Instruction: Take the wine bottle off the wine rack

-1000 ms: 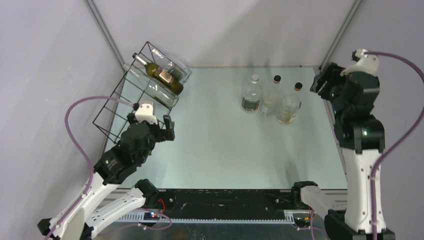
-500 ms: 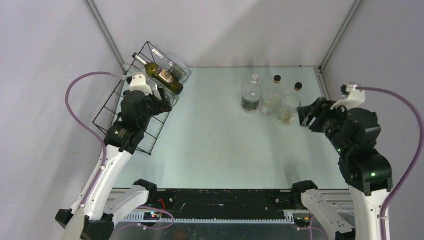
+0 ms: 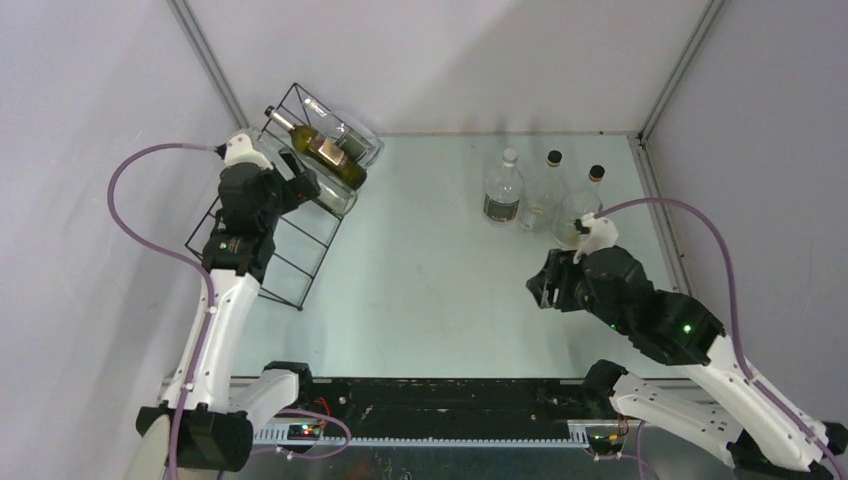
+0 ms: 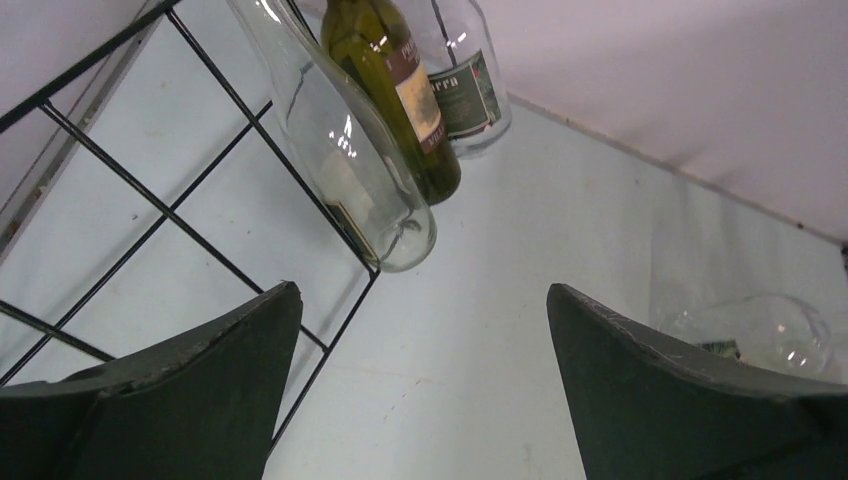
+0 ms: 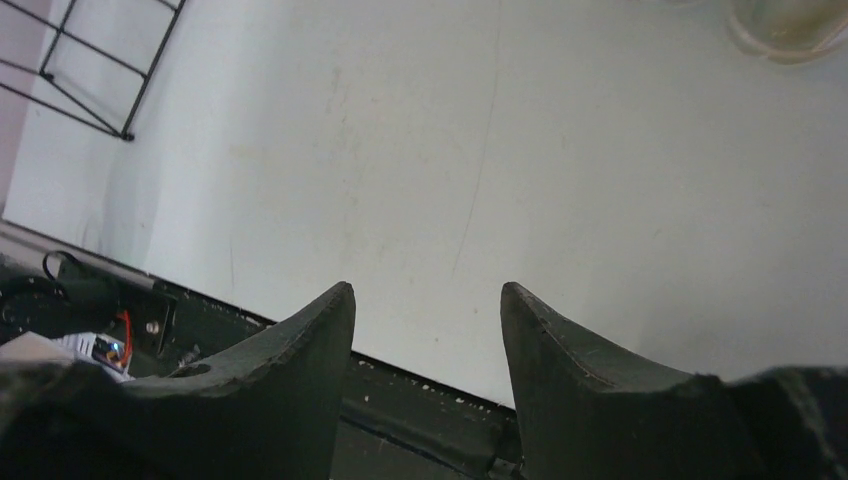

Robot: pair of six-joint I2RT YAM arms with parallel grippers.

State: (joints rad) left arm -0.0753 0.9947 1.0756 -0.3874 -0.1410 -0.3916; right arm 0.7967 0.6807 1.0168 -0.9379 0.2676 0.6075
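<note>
The wine rack stands in the far-left corner of the counter, leaning back toward the wall. The green wine bottle lies in it on a slant, its long axis running diagonally, neck toward the far-left corner and base toward the near right. A clear bottle lies just beside it on the near side, and a green-labelled bottle lies on the far side. The left arm reaches up along the rack, and the left fingers are spread wide and hold nothing, close to the clear bottle's base. The right arm bends high over the bare counter. The right fingers are parted and empty, pointing left. Three bottles stand upright at the far centre.
</note>
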